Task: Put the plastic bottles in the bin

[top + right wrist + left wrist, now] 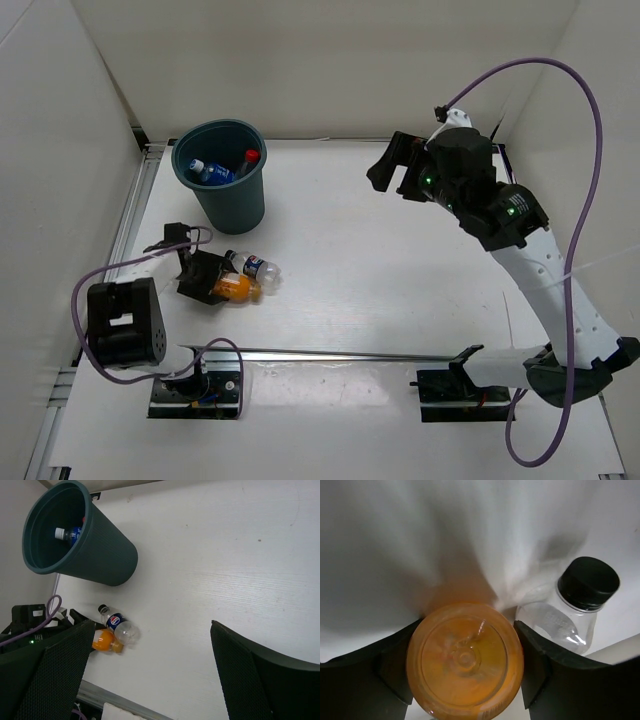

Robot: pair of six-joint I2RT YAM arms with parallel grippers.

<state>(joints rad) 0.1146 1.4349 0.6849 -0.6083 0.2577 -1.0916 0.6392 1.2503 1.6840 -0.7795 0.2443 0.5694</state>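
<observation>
The dark teal bin [238, 205] stands at the back left, with the blue-label bottle [210, 172] and the red-cap bottle [249, 157] inside. My left gripper [207, 279] is low on the table in front of the bin. It is closing on the orange-filled bottle [238, 288], which lies on its side; its round base [465, 660] fills the gap between the black fingers [535, 662]. The small clear dark-label bottle [254, 267] lies touching it, black cap [588, 582] toward the bin. My right gripper [393, 166] is open and empty, high at the back right.
White walls close in the table on the left, back and right. A metal rail [330, 353] runs along the near edge between the arm bases. In the right wrist view the bin [100, 555], the dark-label bottle [118, 626] and the orange bottle [104, 641] show far below.
</observation>
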